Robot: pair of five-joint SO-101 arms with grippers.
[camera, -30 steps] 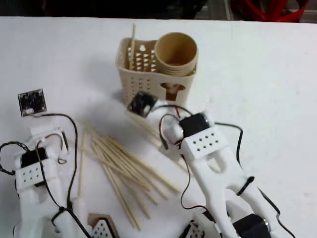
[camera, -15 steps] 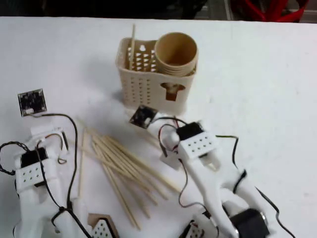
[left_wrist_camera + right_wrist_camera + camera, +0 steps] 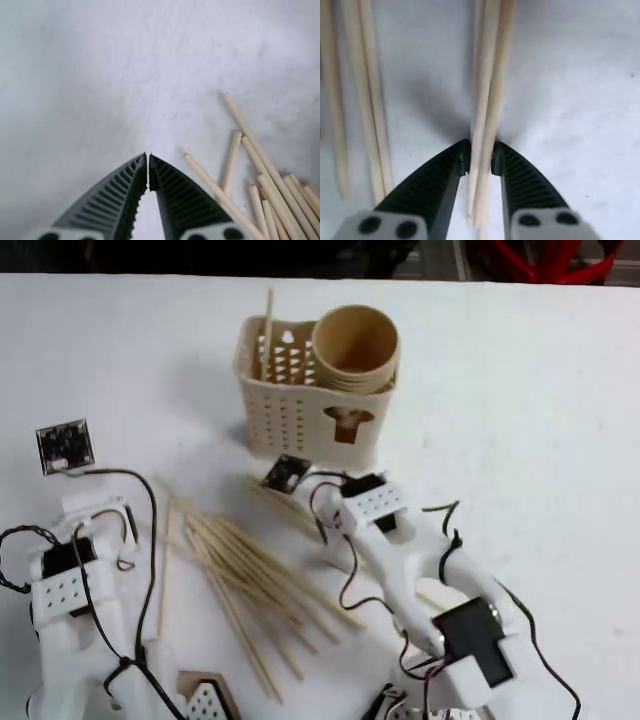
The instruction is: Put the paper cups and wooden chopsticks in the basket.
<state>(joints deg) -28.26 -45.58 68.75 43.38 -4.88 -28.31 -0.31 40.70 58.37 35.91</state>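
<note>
Chopsticks flat on worktop just beside basket, long axis in line with right pincer, nipped between its nearly closed jaws. Left pincer closed, empty, well apart from basket; right arm nearer.

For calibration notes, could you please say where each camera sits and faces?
High view: fixed overhead, facing down on basket, paper cups, chopstick pile; both arms show.
Left wrist view: on left wrist, facing table past shut left gripper.
Right wrist view: on right wrist, facing down; right gripper clamps chopstick bundle.
High and left wrist share the chopstick pile.
</note>
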